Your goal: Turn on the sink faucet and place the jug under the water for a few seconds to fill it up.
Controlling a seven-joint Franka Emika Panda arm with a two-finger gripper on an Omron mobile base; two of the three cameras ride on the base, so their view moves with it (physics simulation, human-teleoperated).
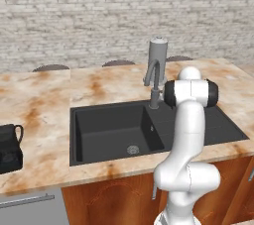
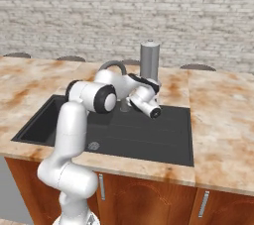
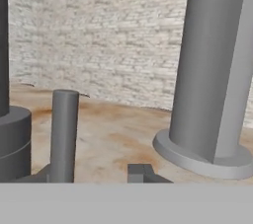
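While finger state unclear, arched metal faucet (image 1: 153, 78), matte black sink (image 1: 109, 132), boxy jug (image 1: 10, 147)

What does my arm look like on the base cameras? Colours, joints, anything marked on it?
A glossy white arm of rounded tubular links, with black bands at the joints and a black end cap near the wrist. No cables or markings can be made out. The gripper's fingertips are small, dark grey and blocky.
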